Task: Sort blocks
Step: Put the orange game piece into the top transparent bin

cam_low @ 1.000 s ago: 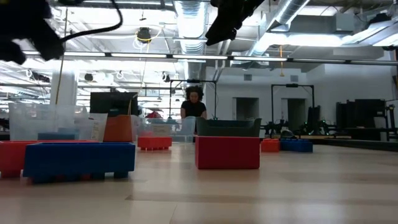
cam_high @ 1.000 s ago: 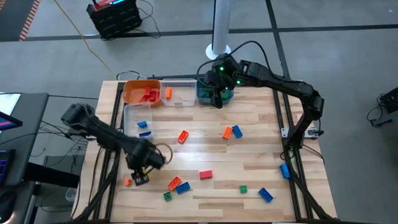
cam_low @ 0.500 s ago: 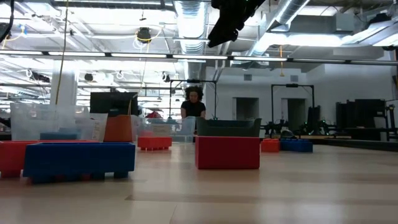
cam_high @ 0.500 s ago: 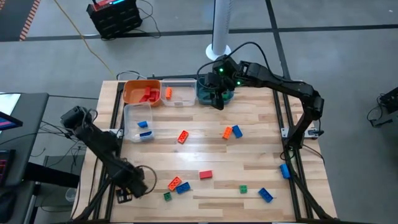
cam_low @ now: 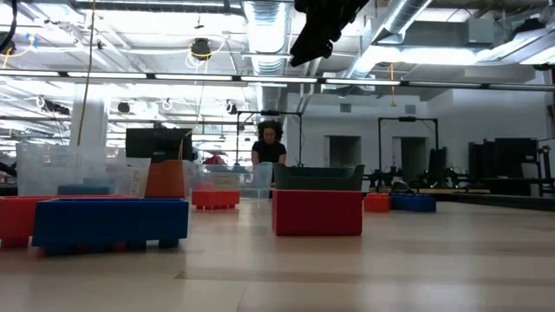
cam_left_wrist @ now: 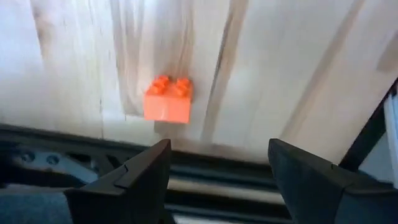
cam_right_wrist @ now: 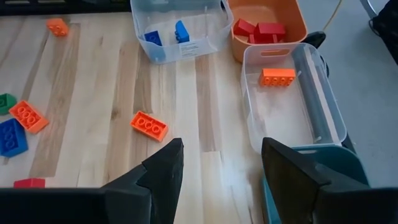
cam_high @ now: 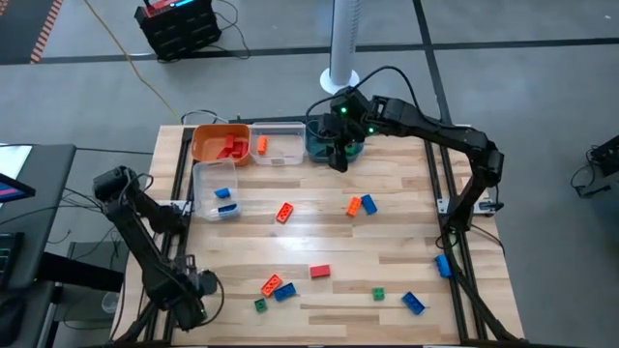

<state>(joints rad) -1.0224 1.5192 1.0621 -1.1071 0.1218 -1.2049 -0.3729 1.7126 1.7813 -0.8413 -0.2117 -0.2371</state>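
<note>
Loose blocks lie on the wooden table: an orange one (cam_high: 284, 212), an orange and blue pair (cam_high: 360, 205), a red one (cam_high: 319, 272), an orange and blue pair (cam_high: 277, 287), and green ones (cam_high: 260, 304) (cam_high: 379, 293). My left gripper (cam_left_wrist: 219, 149) points down, open, over the table's near left corner frame (cam_high: 187, 307). A small orange block (cam_left_wrist: 168, 99) lies flat on the wood just beyond its fingers. My right gripper (cam_right_wrist: 222, 146) hangs open and holds nothing above the teal bin (cam_high: 319, 145) at the far edge.
At the far left stand an orange bin (cam_high: 205, 145) with red blocks, a clear bin (cam_high: 280, 155) with one orange block, and a clear bin (cam_high: 207, 198) with blue blocks. A blue block (cam_high: 443, 264) sits at the right frame, another (cam_high: 413, 303) near the front. A person stands beyond the table.
My left gripper has swung toward the table's near left corner, turning as it went, from a spot on the wood beside the small orange block to over the table's frame. The blocks and my right gripper have kept still.
</note>
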